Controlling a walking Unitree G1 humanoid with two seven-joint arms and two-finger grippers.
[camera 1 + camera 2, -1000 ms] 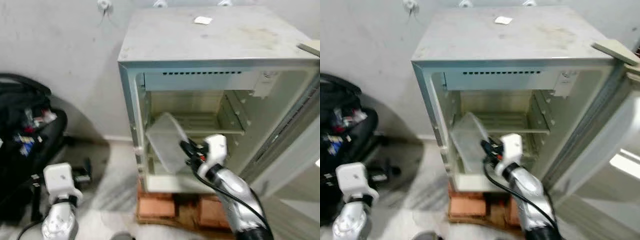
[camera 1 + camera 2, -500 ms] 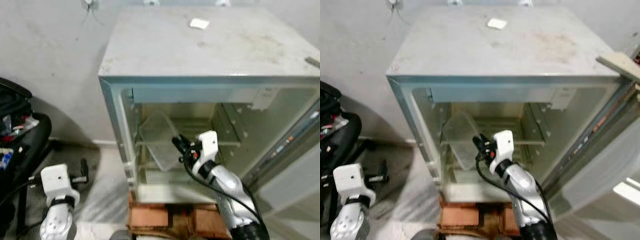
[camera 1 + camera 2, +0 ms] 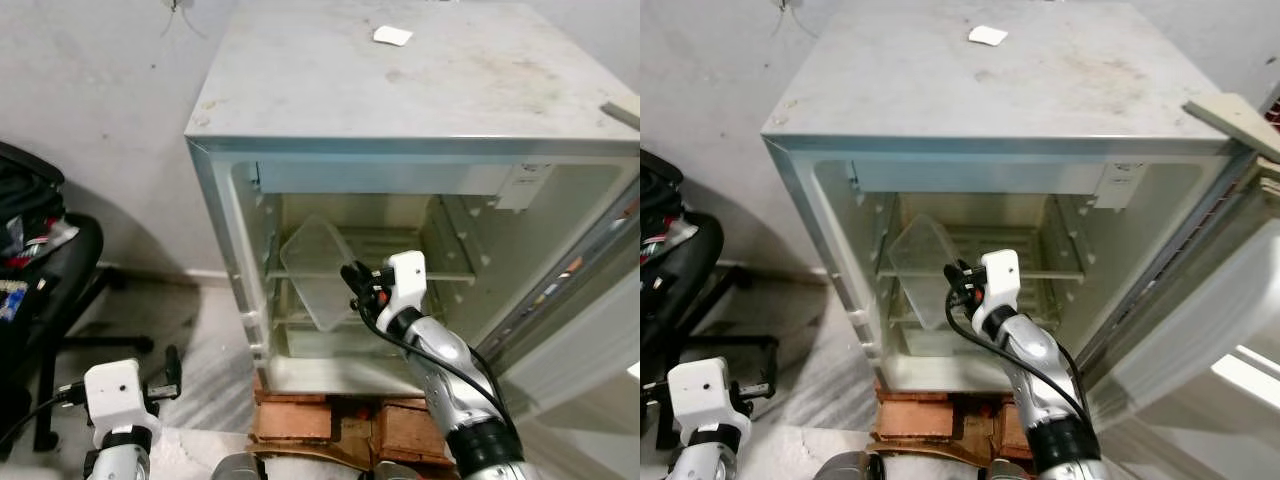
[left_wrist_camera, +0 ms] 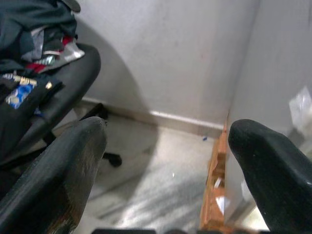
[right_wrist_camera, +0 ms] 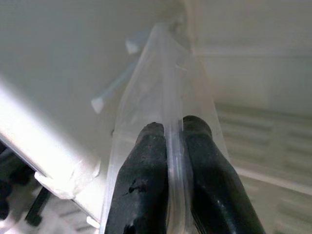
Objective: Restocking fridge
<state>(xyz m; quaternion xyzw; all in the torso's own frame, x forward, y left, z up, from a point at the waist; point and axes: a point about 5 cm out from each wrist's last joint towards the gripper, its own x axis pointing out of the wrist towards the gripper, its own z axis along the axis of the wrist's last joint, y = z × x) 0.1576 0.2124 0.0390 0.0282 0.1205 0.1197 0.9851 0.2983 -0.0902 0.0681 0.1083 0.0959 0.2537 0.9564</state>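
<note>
- Left eye view placed the left gripper nearest, low at the robot's left side over the pale floor, its arm hanging idle.
- The left wrist view showed that gripper's two black fingers spread well apart with nothing between them, and past them a black chair heaped with clothes against the grey wall.
- Under the fridge sat a base of reddish bricks.
- The right arm reached forward into the open fridge, whose door stood swung out on the robot's right.
- The right gripper sat inside the cabinet in front of the wire shelf, and its fingers were pinched tight on the rim of a clear plastic tray (the thin edge ran straight between the two tips).
- The tray was tilted, one corner up, leaning toward the fridge's left inner wall at shelf height.
- Farthest back, a small white scrap lay on the fridge's dusty top.
</note>
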